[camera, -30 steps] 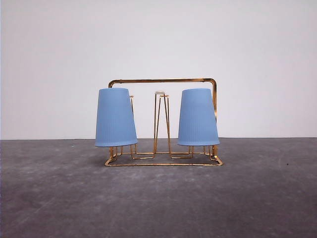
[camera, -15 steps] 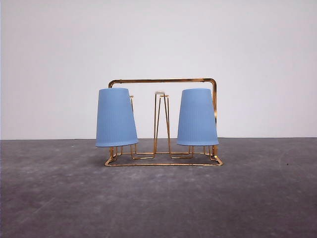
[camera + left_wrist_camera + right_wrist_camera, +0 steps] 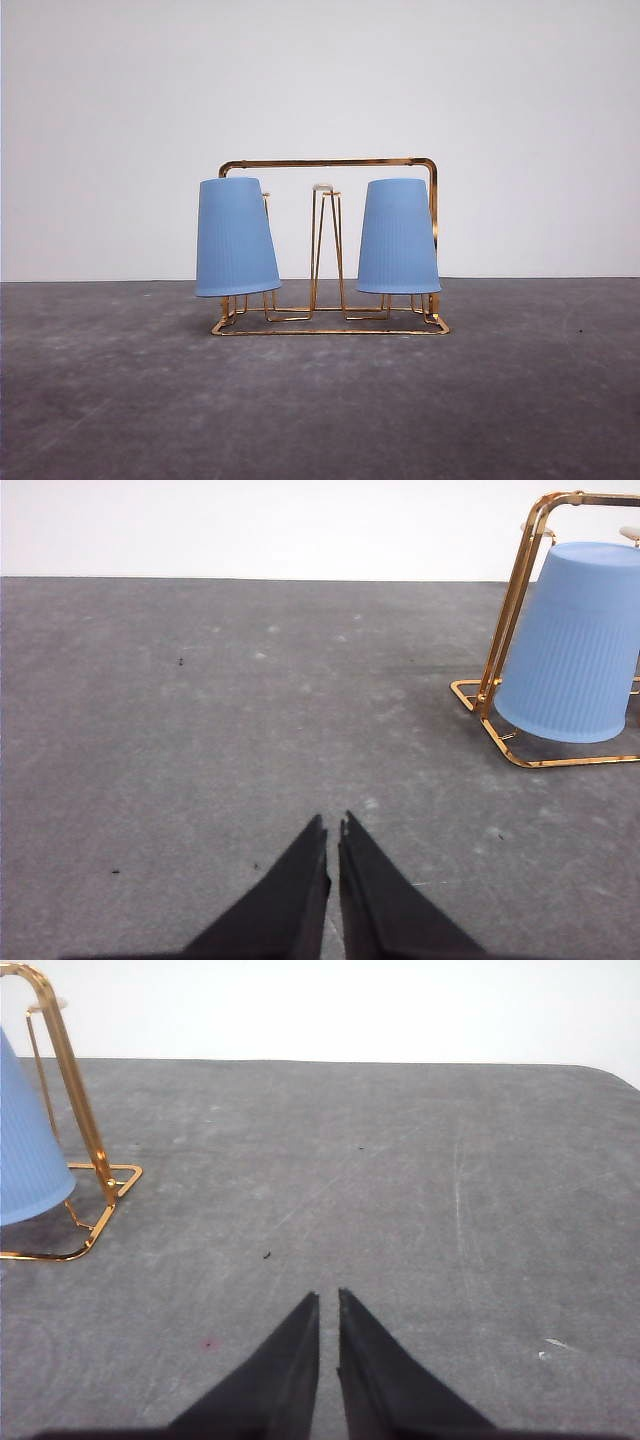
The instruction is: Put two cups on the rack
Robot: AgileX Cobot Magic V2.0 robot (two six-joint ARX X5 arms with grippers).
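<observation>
Two light-blue cups, the left cup and the right cup, both marked with fine vertical ribbing, sit on a shiny gold-coloured wire rack whose centre prong carries a white tip. The tabletop is a mottled dark grey with paler flecks and small dark specks, set against a plain white wall. The left pincer and right pincer are matte black.
</observation>
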